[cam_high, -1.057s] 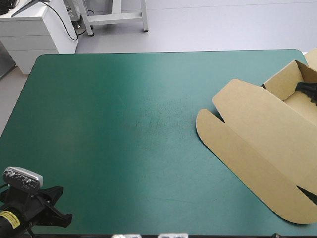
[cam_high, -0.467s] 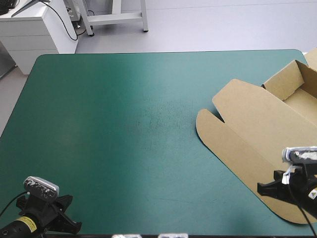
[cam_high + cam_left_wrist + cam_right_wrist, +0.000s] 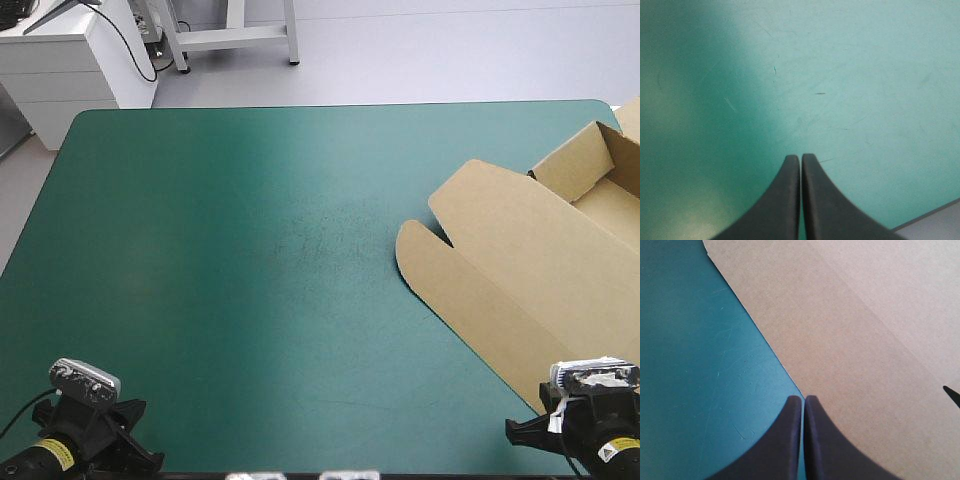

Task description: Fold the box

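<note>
Right gripper [image 3: 804, 400] has moved a lot since the earlier shots: first it was down inside the box's tray end, then over the lid, and now it's pulled back toward the near right corner of the tabletop [image 3: 250, 250]. The left gripper [image 3: 800, 159] only slid a bit closer to the near edge and has sat in the near left corner since just before. Both grippers are closed on nothing, with their black fingers pressed together into one point. The box [image 3: 520, 270] lies on the right side of the tabletop and runs off past its right edge in the high view. It's an open tray with the lid down flat. The tray part [image 3: 612, 215] is at the far right with its brown walls [image 3: 572, 165] standing up, and all you can see inside is its own brown floor. The lid [image 3: 470, 255] spreads flat toward the middle of the teal-green cover [image 3: 700, 365], rounded flap corners and all. From the right wrist, the closed fingers sit right at the lid's edge where the board meets the cover, with a dark slit [image 3: 951, 395] in the board off to one side. From the left wrist it's just scuffed cover ahead of the fingers, with the tabletop's edge close by.
</note>
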